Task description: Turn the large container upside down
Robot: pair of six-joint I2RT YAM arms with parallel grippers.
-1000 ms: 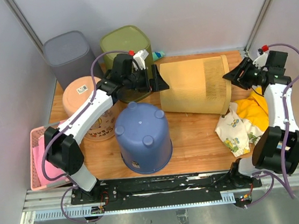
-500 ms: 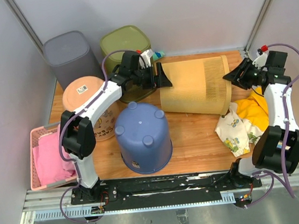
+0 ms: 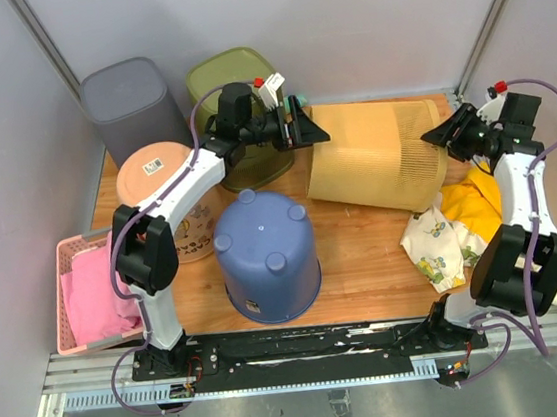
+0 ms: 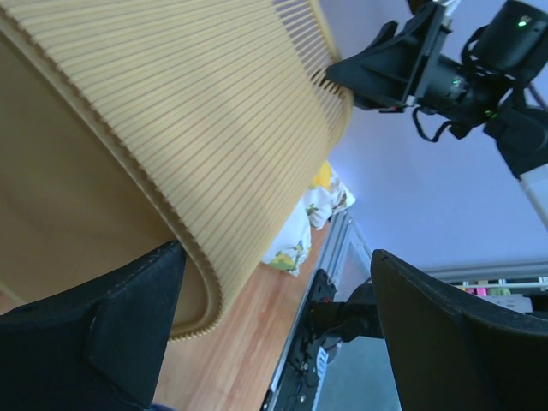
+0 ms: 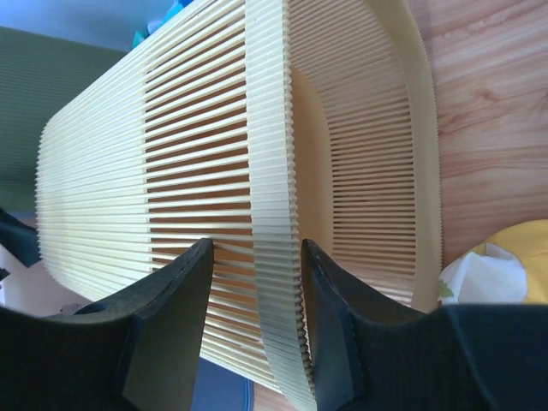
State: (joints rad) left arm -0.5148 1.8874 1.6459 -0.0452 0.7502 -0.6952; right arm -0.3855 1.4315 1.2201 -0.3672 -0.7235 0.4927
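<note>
The left arm [image 3: 171, 195] rises from its base, bends at the elbow and reaches to the rear of the wooden surface [image 3: 365, 259]. Its wrist is level and points right. The left jaws stand wide apart. In the left wrist view the rounded base edge of the large pale-yellow ribbed plastic container [image 3: 373, 157] lies between them, close by one finger [image 4: 103, 334]; whether it touches cannot be told. The right arm [image 3: 519, 201] stands up along the right edge, its wrist folded inward to the left. The right jaws are part open and loosely astride the container's rim wall, one finger [image 5: 171, 325] outside and one inside the mouth.

The container [image 5: 154, 171] lies on its side at the rear right of the surface, between the two arms. Its closed base faces left and its open mouth faces right, slanted a little from the back wall. It is a rounded rectangle in section, finely ribbed along its whole length. Near the mouth the ribs open into thin slits that show the wood through them. A thicker ribbed band circles the mouth.

In front of it stands an upturned blue plastic bucket [image 3: 266, 255], smooth, with round feet on its base. A crumpled yellow and floral cloth [image 3: 452, 229] lies below the mouth end.
</note>
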